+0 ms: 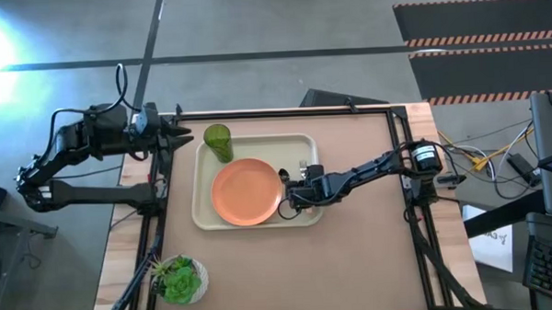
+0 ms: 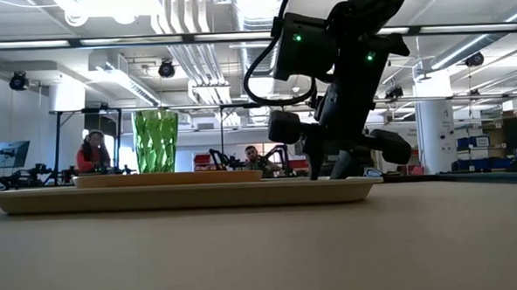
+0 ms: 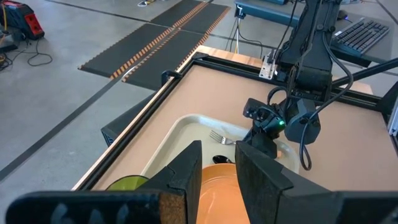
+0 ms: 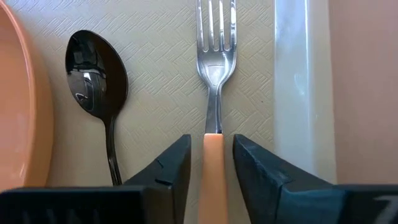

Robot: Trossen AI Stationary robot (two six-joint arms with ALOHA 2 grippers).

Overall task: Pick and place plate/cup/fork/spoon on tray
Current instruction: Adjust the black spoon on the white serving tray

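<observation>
Plate (image 1: 246, 192), cup (image 1: 218, 141), spoon (image 4: 99, 87) and fork (image 4: 214, 74) all lie on the tray (image 1: 205, 217). Right gripper (image 4: 211, 163), at the plate's 3 o'clock, straddles the fork handle with fingers slightly spread, so release looks nearly complete. Left gripper (image 3: 217, 177) waits partly spread at the tray's 10 o'clock.

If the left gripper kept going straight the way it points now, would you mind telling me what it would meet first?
Probably the plate: the left gripper sits just off the tray's edge, aimed at it, though the height is unclear.

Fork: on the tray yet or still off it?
On. The fork lies flat on the tray floor beside the spoon, its handle between the right gripper fingers.
</observation>
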